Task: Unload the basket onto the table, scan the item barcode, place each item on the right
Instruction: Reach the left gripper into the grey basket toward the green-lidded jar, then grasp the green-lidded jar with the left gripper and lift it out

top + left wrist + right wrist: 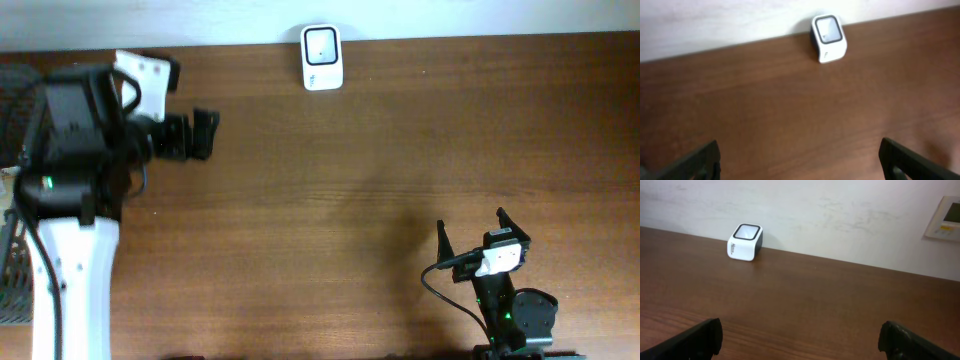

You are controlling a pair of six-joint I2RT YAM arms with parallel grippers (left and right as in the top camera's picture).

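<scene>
A small white barcode scanner [322,57] with a dark window stands at the table's far edge, against the wall. It also shows in the left wrist view, scanner [829,38], and the right wrist view, scanner [745,242]. No item shows in either gripper. My left gripper [213,133] hovers at the far left, open and empty, pointing right toward the scanner; its jaws [800,155] stand wide over bare wood. My right gripper [470,220] sits near the front right, open and empty, its jaws [800,335] wide and aimed at the back wall.
The brown wooden table [350,200] ends at a white wall behind the scanner. A dark wire rack [10,280] stands at the left edge beside the left arm. A beige wall panel [946,216] hangs at the right.
</scene>
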